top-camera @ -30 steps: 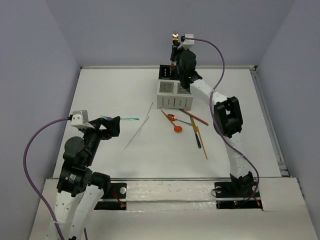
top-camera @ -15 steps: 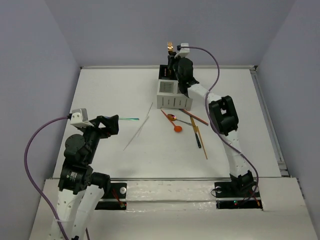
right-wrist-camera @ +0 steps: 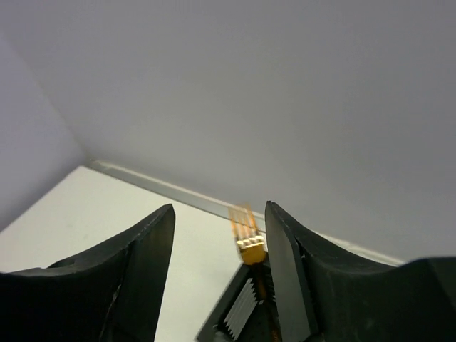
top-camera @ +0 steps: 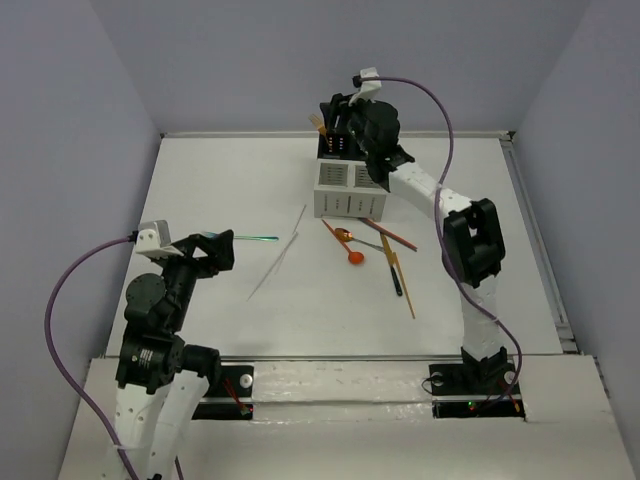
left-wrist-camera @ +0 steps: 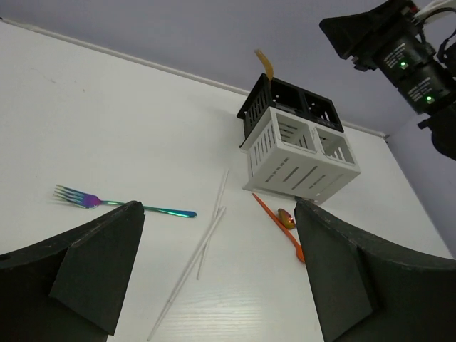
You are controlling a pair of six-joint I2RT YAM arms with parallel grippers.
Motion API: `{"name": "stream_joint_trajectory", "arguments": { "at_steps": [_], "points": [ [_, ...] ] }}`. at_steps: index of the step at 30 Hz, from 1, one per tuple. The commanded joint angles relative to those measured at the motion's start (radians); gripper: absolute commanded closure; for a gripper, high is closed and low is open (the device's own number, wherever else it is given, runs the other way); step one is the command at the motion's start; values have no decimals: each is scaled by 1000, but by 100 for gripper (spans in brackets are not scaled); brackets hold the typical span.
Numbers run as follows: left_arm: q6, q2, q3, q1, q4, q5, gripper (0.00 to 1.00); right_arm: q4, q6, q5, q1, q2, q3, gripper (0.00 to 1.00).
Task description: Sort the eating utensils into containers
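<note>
From the top camera, I am watching the right gripper hovering over the caddy's rear black compartments, where a gold fork is leaning out. The left gripper is hanging high up, well short of an iridescent fork lying on the tabletop. In the left wrist view, its jaws are standing wide and holding nothing, with the iridescent fork lying flat ahead and two white sticks beside it. In the right wrist view, the jaws are gaping apart, the gold fork's tines showing between them, apparently untouched.
</note>
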Motion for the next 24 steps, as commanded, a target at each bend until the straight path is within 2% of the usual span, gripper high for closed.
{"name": "stream_joint_trajectory", "arguments": {
  "at_steps": [1,3,6,10,15,18,24],
  "points": [
    [3,-23,12,16,56,7,1,-104,-2,-195,76,-135,-71,43],
    [2,-26,11,16,60,5,1,-209,1,-264,126,-140,-70,39],
    [0,-24,11,16,58,6,1,-293,-13,-279,212,-118,-68,33],
    [-1,-26,12,16,57,6,1,-417,-30,-313,289,-28,18,29],
    [-7,-43,18,16,44,-7,1,-568,8,-394,318,119,211,25],
    [-7,-47,18,16,49,-7,1,-640,7,-384,338,213,321,20],
    [-7,-55,17,7,52,6,1,-750,-36,-319,367,411,508,18]
  ]
}}
